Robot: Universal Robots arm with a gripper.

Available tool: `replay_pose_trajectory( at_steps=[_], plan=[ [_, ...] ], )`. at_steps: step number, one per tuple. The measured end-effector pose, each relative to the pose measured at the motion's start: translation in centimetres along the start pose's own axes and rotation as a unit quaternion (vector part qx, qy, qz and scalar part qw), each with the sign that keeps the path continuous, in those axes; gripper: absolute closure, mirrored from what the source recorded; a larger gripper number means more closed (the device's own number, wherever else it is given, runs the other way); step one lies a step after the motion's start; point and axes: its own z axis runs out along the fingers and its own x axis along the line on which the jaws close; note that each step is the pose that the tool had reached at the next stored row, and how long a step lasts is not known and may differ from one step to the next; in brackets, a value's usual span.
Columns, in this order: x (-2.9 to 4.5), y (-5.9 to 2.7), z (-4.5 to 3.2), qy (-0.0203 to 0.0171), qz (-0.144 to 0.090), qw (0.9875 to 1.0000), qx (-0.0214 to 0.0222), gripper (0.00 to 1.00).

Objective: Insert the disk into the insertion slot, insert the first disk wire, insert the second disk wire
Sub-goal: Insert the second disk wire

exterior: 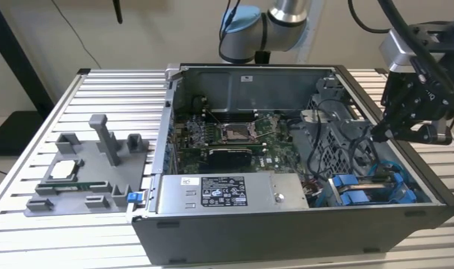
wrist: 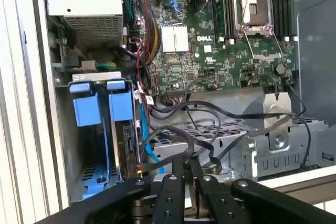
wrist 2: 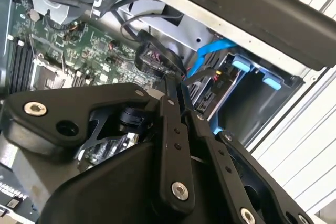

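Computer case (exterior: pixel 286 241) lay open on the slatted table (exterior: pixel 32 235), giving access from above. Disk (wrist: pixel 124 140) stood in the insertion slot (wrist: pixel 86 85) — blue tabs up. Gripper (wrist: pixel 190 162) hung over the loose cables (wrist: pixel 210 129) — jaws nearly together, apparently pinching one.

An open computer case (exterior: pixel 286 235) sits at the centre of the exterior view on a ribbed metal table (exterior: pixel 32 162). Inside it, a green circuit board (exterior: pixel 234 137) lies mid-frame, with a grey power-supply box (exterior: pixel 227 193) bearing a white sticker below it. At the left of the frame stands a grey plastic fixture (exterior: pixel 85 168), holding a silver chip (exterior: pixel 65 168).
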Motion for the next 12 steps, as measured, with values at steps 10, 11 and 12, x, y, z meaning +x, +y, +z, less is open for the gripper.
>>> replay_pose_trajectory(
  at_steps=[10, 11, 12],
  plan=[
    [0.08, 1.75, -1.11, 0.0037, 0.000, 1.0000, 0.0004, 1.00],
    [0.12, 2.04, -1.11, 0.0045, 0.000, 1.0000, 0.0006, 1.00],
    [0.16, 2.30, -1.10, 0.0051, 0.000, 1.0000, 0.0008, 1.00]
  ],
)
